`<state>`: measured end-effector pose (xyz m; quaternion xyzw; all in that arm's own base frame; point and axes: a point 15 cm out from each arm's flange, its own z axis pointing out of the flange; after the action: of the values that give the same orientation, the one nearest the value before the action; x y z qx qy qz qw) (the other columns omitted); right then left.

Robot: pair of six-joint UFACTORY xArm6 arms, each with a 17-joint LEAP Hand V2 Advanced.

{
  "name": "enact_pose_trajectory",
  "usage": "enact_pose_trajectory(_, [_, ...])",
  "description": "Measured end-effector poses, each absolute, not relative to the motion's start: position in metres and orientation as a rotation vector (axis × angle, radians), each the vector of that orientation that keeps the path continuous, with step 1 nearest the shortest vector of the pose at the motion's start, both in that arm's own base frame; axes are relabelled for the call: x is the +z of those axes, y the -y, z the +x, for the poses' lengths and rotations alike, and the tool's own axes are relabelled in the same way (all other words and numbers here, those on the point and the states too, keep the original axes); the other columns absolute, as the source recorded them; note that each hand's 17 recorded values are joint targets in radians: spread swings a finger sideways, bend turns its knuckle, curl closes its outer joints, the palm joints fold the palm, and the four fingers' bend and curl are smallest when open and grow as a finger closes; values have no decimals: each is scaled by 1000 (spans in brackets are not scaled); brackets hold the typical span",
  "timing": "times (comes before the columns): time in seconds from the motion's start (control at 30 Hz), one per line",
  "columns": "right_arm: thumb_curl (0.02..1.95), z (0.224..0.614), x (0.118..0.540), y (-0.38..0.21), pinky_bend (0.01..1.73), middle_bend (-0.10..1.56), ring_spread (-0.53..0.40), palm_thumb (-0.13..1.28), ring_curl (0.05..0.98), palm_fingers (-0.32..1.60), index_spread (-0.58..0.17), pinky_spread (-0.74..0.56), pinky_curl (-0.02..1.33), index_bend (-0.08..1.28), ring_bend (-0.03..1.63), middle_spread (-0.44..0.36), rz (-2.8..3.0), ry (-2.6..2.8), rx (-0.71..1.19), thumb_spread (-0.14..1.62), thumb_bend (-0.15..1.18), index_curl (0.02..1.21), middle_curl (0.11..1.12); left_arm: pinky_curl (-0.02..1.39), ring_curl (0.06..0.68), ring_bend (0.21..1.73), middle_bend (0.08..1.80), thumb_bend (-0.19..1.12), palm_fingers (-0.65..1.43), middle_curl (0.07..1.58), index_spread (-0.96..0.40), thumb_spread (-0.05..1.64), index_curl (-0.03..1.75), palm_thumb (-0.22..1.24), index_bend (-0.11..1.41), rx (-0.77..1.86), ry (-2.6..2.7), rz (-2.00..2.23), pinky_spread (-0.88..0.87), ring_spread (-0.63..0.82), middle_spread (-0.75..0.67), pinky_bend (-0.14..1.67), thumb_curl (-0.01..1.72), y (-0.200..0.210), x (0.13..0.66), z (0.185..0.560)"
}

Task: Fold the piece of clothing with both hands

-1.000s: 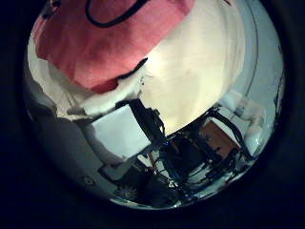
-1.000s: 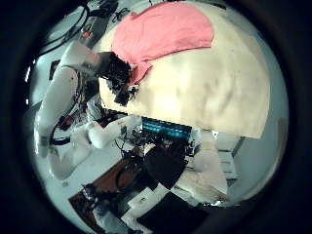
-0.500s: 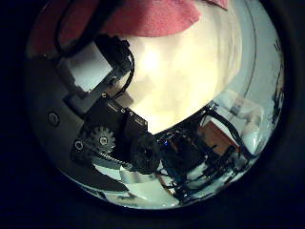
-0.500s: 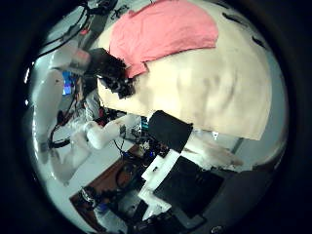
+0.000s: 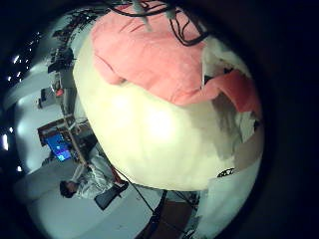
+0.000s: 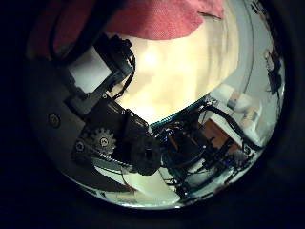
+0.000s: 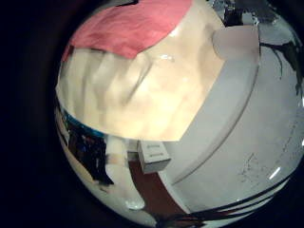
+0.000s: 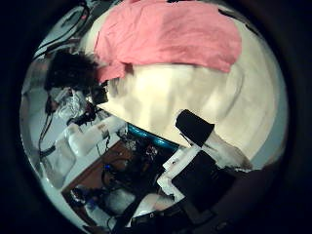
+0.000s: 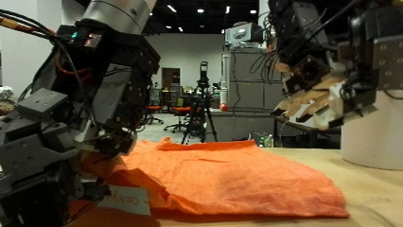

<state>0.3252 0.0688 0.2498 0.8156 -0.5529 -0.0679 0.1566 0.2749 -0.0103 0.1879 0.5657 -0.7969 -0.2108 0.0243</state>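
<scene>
In the outside view an orange cloth [image 9: 214, 175] lies spread on a tan table [image 9: 365, 180]. My left hand [image 9: 76, 123] is low at the cloth's near edge, where the cloth rises to it. Its fingers [image 6: 110, 143] are curled in the left thumb side palm view, and the cloth [image 5: 159, 50] fills much of the left little finger side palm view. My right hand [image 9: 322, 99] hangs above the cloth's far side with fingers relaxed and holds nothing. The right thumb side palm view shows the cloth [image 8: 166, 34] with the left hand [image 8: 73, 78] at its corner.
A white cylinder [image 9: 372, 132] stands on the table under my right hand. The bare table top [image 7: 161, 85] runs to its edge in the right little finger side palm view. A tripod [image 9: 200, 113] stands far behind the table.
My left hand's fingers have curled in across its thumb side view. The right thumb side view has shifted and the cloth shows larger, so that camera has moved.
</scene>
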Motion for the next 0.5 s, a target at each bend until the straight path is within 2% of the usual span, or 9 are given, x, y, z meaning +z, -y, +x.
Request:
enact_pose_trajectory(0.3, [341,345,190,-74,458,255,-88,674,261,316,-326,-46,234,160,554,-66,2286,1545,-224,973,-29,308,360,484,394,806,864,205,1123,605,-595,1261,703,887,323,-639,2455,1764,-749,-599,-562,972,877,2,190,274])
enact_pose_trajectory(0.5, [339,361,163,-61,466,288,-149,655,271,373,-298,-88,229,160,598,-88,2220,1547,-122,954,-32,300,375,482,397,808,866,200,1121,604,-607,1268,746,882,300,-633,2456,1765,-748,-599,-561,975,909,0,191,273])
